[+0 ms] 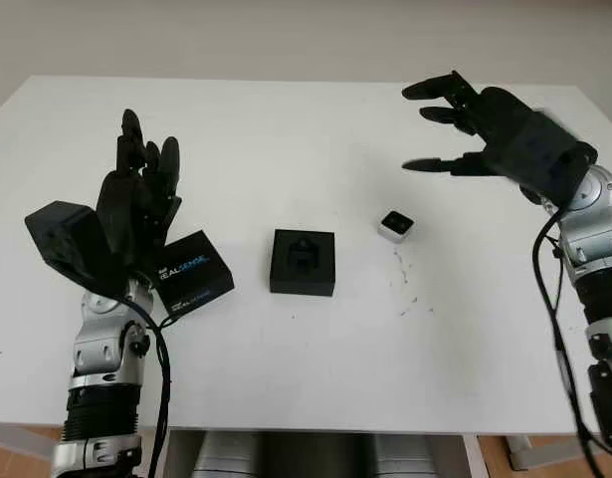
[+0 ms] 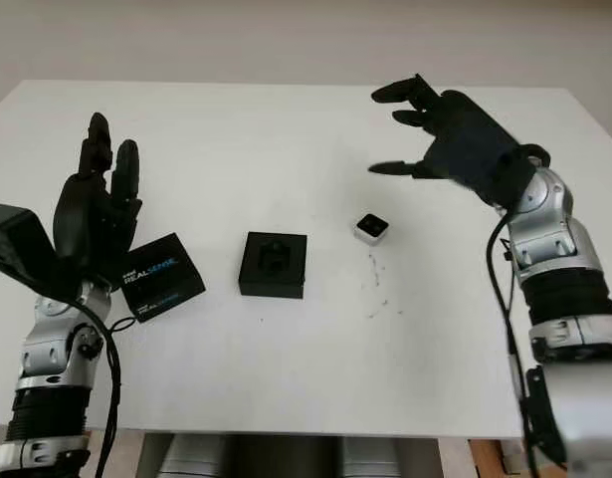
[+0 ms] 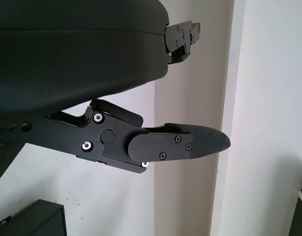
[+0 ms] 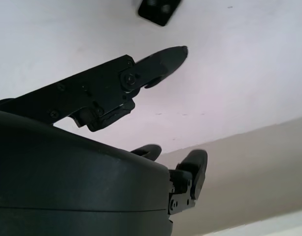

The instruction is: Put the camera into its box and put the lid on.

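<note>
The small silver and black camera (image 1: 395,226) lies on the white table (image 1: 315,129), right of centre. The black box (image 1: 303,262) stands open at the middle of the table, and its dark insert shows. Left of it lies the black lid (image 1: 191,272) with blue REALSENSE lettering, partly hidden behind my left hand (image 1: 146,164). That hand is open, raised above the table's left side, and holds nothing. My right hand (image 1: 425,134) is open in the air, beyond the camera and a little to its right, not touching it. One of its fingers (image 4: 160,59) reaches out over the table.
A few small dark specks (image 1: 403,289) mark the table in front of the camera. The table's front edge (image 1: 315,430) runs beneath the arms. Behind the table is a plain pale wall (image 1: 286,35).
</note>
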Controlling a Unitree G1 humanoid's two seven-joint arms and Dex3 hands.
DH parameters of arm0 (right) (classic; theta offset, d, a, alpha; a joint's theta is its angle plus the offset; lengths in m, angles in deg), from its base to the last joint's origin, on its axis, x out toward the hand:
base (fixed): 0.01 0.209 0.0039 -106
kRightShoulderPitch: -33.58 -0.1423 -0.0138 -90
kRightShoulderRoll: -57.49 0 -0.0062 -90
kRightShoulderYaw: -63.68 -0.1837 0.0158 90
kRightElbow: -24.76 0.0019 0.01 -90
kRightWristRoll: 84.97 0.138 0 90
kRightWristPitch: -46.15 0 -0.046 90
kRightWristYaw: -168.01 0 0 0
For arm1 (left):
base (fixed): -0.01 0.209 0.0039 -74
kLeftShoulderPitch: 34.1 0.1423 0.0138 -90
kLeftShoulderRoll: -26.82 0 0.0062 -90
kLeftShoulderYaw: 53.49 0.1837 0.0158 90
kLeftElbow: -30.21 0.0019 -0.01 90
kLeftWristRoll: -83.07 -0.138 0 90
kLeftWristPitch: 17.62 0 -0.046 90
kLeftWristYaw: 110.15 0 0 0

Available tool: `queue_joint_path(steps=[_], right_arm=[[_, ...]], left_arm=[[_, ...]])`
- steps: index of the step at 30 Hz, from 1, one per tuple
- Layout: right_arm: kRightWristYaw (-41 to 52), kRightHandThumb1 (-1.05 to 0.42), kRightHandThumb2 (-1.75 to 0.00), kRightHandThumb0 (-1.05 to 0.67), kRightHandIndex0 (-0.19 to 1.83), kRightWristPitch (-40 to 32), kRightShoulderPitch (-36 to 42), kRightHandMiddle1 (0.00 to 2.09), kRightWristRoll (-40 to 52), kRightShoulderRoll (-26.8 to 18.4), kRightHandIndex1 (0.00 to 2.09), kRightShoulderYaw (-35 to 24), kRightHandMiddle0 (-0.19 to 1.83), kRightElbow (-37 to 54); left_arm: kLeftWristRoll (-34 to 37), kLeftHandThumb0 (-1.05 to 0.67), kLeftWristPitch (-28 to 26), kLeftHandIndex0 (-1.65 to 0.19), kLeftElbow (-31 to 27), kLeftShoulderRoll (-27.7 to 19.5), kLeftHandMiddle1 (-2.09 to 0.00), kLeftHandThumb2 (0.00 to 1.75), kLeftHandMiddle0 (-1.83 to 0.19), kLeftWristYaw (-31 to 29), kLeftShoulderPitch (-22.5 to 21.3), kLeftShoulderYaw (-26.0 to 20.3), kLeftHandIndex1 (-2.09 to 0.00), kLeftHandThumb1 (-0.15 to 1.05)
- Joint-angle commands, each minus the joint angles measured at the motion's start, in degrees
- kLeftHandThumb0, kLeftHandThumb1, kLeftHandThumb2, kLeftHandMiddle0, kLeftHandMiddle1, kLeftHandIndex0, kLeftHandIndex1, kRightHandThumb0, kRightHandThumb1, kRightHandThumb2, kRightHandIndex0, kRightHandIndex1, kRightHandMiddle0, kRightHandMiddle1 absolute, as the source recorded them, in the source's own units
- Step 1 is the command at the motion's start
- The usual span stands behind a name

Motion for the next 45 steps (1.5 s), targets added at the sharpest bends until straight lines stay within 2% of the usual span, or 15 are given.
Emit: queue_joint_path(steps=[1,7,13,18,27,36,45], right_arm=[[-0.74,-0.81,-0.05,-0.42,0.35,2.55,-4.00,0.42,-3.81,-1.90,0.20,2.97,0.22,-2.80],[-1.73,-0.81,-0.06,-0.33,0.42,7.52,-7.50,0.19,-12.59,-3.90,0.14,9.39,0.43,-5.49],[-1.45,-0.83,-0.05,-0.26,0.41,13.67,-8.72,0.11,-16.00,-4.49,0.09,13.02,0.45,-7.05],[-4.66,-0.80,-0.05,-0.29,0.44,18.38,-9.83,0.09,-19.41,-4.78,0.10,15.54,0.46,-8.77],[-8.17,-0.79,-0.05,-0.26,0.47,22.59,-9.24,0.09,-18.01,-2.97,0.09,15.74,0.51,-12.84],[-11.99,-0.81,-0.06,-0.28,0.49,23.33,-9.07,0.08,-19.45,-1.64,0.08,17.81,0.54,-15.43],[-11.99,-0.82,-0.06,-0.26,0.50,22.95,-8.46,0.06,-18.87,-0.50,0.08,18.14,0.55,-16.81]], left_arm=[[-0.29,-0.66,0.68,0.18,-0.47,-0.26,-0.05,0.39,0.18,0.03,-0.08,-0.10,-0.03,1.05],[-0.14,-0.65,0.59,0.19,-0.80,-0.27,-0.05,0.39,0.19,0.03,0.01,-0.07,-0.04,1.05],[-0.04,-0.65,0.46,0.19,-0.88,-0.36,-0.03,0.39,0.19,-0.10,0.15,-0.10,-0.02,1.05],[-0.06,-0.66,-0.08,0.19,-0.84,-0.45,-0.03,0.38,0.19,-0.10,0.06,-0.02,-0.02,1.05],[0.51,-0.66,-1.16,0.19,-1.11,0.01,-0.04,0.37,0.19,0.24,0.18,-0.30,-0.01,1.05],[0.12,-0.67,-1.44,0.19,-1.11,-0.48,-0.04,0.37,0.19,0.32,0.18,-0.16,-0.02,1.05],[0.36,-0.65,-0.74,0.19,-1.35,-0.92,-0.02,0.38,0.19,-0.56,0.33,-0.42,-0.01,1.05]])
